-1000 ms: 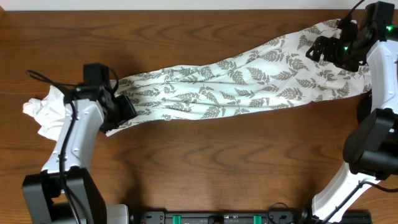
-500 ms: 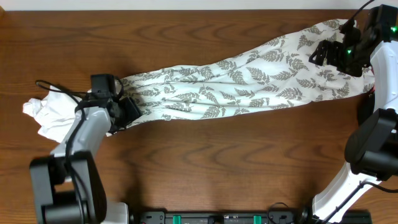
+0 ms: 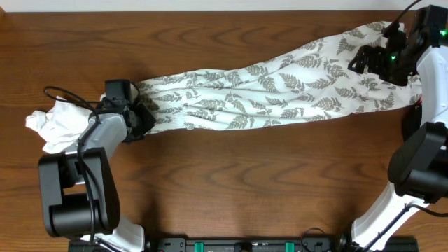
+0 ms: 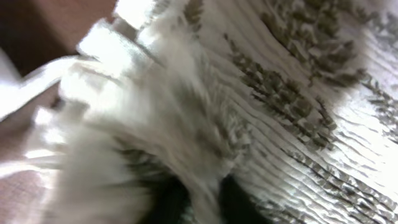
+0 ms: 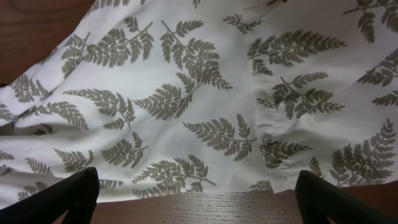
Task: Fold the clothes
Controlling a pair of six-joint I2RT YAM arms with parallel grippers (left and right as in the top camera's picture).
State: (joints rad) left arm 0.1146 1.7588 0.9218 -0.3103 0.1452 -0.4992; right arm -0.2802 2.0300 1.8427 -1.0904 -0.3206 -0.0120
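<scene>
As seen from overhead, the long cream-white fern-printed cloth garment (image 3: 280, 91) lay stretched across the brown wooden table (image 3: 245, 182), from left gripper (image 3: 143, 117) to right gripper (image 3: 358, 59). At the left wrist, jaws were clamped on its bunched end. At the right wrist, jaws stood apart above it.

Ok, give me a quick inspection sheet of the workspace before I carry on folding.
Surface: wooden table, no spills seen.
Job's things: fern-print garment stretched across the table between the arms; crumpled white garment at the left end.
Clutter: nothing seen.
Grippers: left gripper shut on the fern-print garment's bunched end; right gripper open above its other end.
Cables: black cable looping beside the left arm.
Surroundings: black base rail at the near edge.
</scene>
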